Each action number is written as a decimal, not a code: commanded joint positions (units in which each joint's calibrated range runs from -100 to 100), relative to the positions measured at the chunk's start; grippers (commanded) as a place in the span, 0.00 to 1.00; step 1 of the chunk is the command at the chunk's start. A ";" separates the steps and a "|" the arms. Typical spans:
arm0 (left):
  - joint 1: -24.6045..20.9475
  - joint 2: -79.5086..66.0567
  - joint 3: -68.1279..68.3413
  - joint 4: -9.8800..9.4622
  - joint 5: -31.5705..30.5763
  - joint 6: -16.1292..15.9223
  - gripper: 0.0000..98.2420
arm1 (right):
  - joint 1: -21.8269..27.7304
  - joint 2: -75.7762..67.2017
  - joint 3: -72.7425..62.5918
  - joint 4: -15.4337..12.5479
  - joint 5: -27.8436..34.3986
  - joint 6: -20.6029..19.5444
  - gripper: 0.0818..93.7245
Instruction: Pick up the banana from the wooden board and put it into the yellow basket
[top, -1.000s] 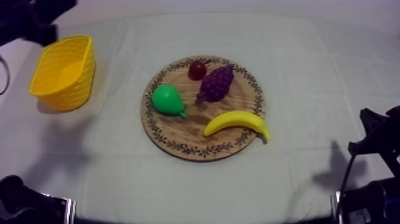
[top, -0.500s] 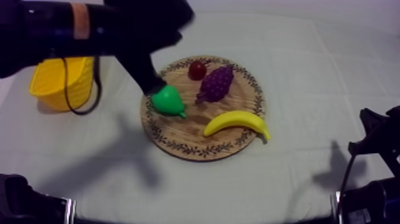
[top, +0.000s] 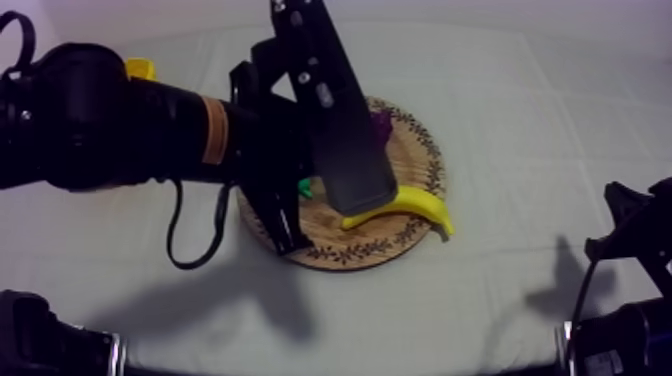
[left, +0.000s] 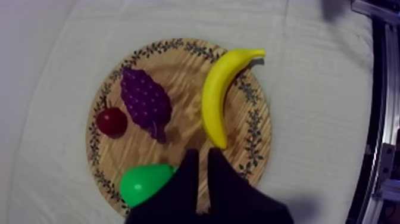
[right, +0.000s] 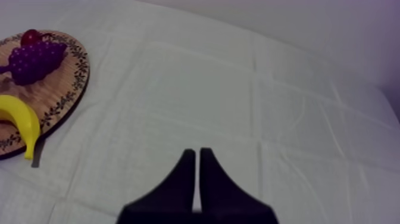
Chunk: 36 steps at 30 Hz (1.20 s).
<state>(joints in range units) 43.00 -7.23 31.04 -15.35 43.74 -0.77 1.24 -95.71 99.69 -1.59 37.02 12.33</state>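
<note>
The yellow banana (left: 217, 95) lies on the round wooden board (left: 256, 143), beside the purple grapes (left: 146, 101), the small red fruit (left: 111, 121) and the green pear (left: 146, 182). My left gripper (left: 199, 154) hangs above the board between pear and banana, shut on nothing, its tips just short of the banana's near end. In the top view my left arm (top: 150, 130) reaches over the board (top: 425, 150) and hides its left half; the banana (top: 420, 205) shows past it. My right gripper (right: 196, 154) is shut over bare cloth, right of the board (right: 65, 95) and banana (right: 18, 116).
A corner of the yellow basket (top: 140, 68) peeks out behind the left arm at the table's far left. My right arm (top: 630, 230) rests low at the right edge. Open cloth lies right of and in front of the board.
My left arm has swung in from the upper left over the board, now covering the basket, the pear and most of the grapes. The fruit and the right arm have not moved.
</note>
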 joint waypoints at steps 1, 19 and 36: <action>0.04 0.30 0.18 0.12 0.14 0.15 0.06 | -0.02 0.04 -0.03 0.00 -0.01 0.00 0.01; -0.52 1.47 0.46 1.27 0.01 3.04 0.52 | -0.02 0.04 -0.03 0.00 -0.01 0.00 0.01; -0.14 5.88 0.84 2.26 -0.72 3.16 0.68 | -0.04 0.04 -0.03 0.00 -0.01 0.00 0.01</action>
<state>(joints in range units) 42.84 -1.84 31.98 -13.18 43.18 2.31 1.24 -95.71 99.69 -1.59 37.02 12.34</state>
